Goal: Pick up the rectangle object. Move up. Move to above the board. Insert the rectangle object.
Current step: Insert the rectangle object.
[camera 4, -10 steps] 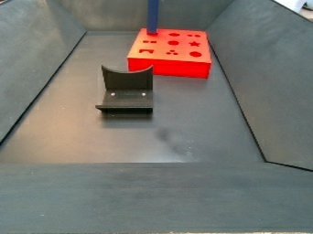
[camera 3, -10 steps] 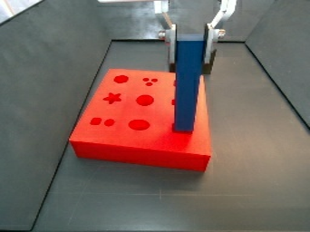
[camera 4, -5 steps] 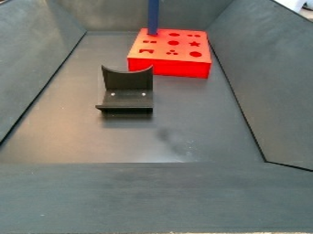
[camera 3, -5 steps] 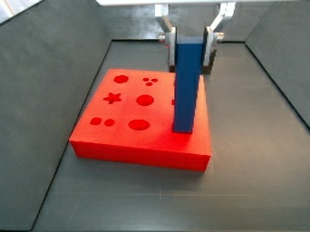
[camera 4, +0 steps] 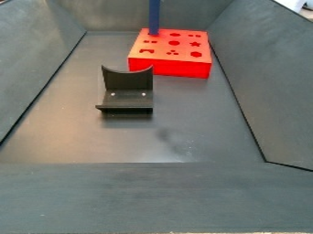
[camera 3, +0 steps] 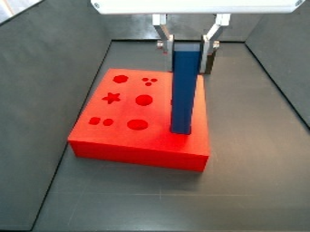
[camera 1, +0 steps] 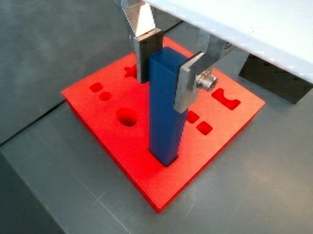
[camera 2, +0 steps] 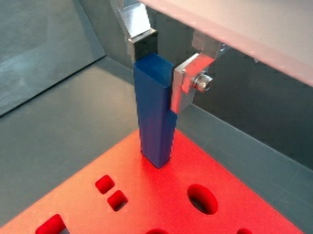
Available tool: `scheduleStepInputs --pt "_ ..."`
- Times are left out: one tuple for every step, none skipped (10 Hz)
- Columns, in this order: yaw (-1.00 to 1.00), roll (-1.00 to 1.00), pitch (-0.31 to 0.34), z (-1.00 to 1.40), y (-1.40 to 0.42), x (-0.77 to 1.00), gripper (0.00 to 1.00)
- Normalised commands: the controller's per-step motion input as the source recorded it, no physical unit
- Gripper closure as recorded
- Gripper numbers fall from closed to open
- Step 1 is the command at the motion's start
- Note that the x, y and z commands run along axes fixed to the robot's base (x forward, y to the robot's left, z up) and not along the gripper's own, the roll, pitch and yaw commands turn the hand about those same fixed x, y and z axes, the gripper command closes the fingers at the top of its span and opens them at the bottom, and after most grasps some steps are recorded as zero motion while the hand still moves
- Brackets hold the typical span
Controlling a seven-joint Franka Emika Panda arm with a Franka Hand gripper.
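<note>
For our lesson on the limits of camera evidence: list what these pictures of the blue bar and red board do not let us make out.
- The rectangle object: the board hides its lower end in every view, so its depth is unknown.
- The end effector: cut off by this side view's top edge.
- End effector fingers: how hard they press the bar cannot be told.
- The fixture: its far side is hidden behind its own upright.

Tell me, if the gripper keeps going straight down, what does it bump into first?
Probably the table or the hole's bottom, met by the blue bar held between the gripper fingers, already partly in the red board. Past that, the fingers would meet the board's top.
</note>
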Motion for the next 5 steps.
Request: scheduleStepInputs --pt "0.00 0.02 0.000 -0.11 -0.04 0.02 1.00" --pt "0.00 0.10 0.000 -0.07 -0.10 0.07 1.00" --pt "0.07 0.21 0.000 -0.04 -0.18 0.15 1.00" --pt "0.04 0.26 -0.023 -0.06 -0.21 0.24 1.00" --pt "0.02 0.18 -0.043 -0.11 -0.13 0.23 1.00"
